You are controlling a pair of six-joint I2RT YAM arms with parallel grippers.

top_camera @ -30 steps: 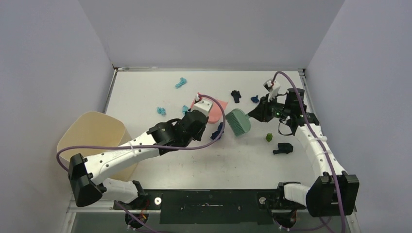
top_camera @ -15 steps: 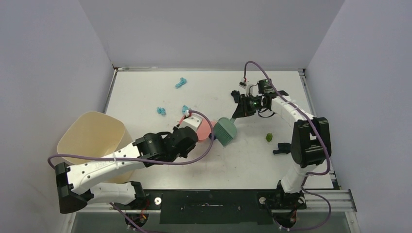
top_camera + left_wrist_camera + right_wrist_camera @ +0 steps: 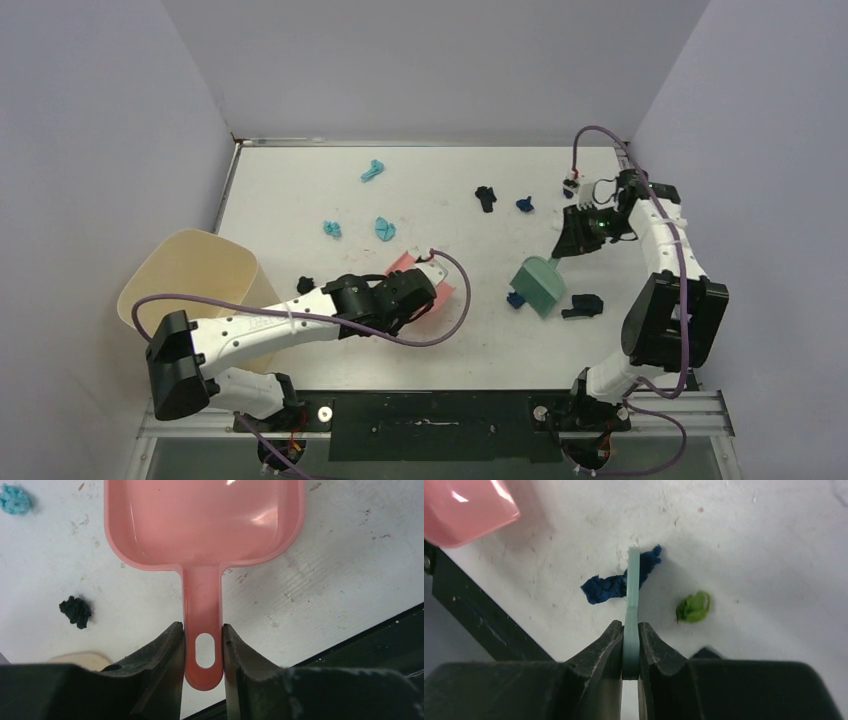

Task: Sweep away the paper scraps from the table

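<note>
My left gripper [image 3: 420, 290] is shut on the handle of the pink dustpan [image 3: 400, 263], which is held above the white table [image 3: 300, 190]. In the left wrist view the pan [image 3: 202, 520] is empty and my jaws [image 3: 202, 645] clamp its handle. My right gripper [image 3: 568, 240] is shut on the teal brush [image 3: 537, 283], seen edge-on in its wrist view [image 3: 631, 595]. A dark blue scrap [image 3: 515, 299] lies against the brush head [image 3: 604, 587], with a green scrap [image 3: 694, 606] beside it. Other scraps lie scattered: teal [image 3: 372, 170], [image 3: 332, 228], [image 3: 385, 228], black [image 3: 485, 197], [image 3: 583, 305], [image 3: 303, 284], dark blue [image 3: 524, 204].
A beige bin [image 3: 190, 290] stands at the table's left edge, beside my left arm. The black front rail [image 3: 430, 425] runs along the near edge and shows in both wrist views [image 3: 350, 645], [image 3: 479, 625]. Grey walls enclose the table on three sides.
My right gripper swung the brush from the table's middle to the right and nearer, and the dark blue scrap went with it. My left gripper shifted the dustpan toward the near edge.
</note>
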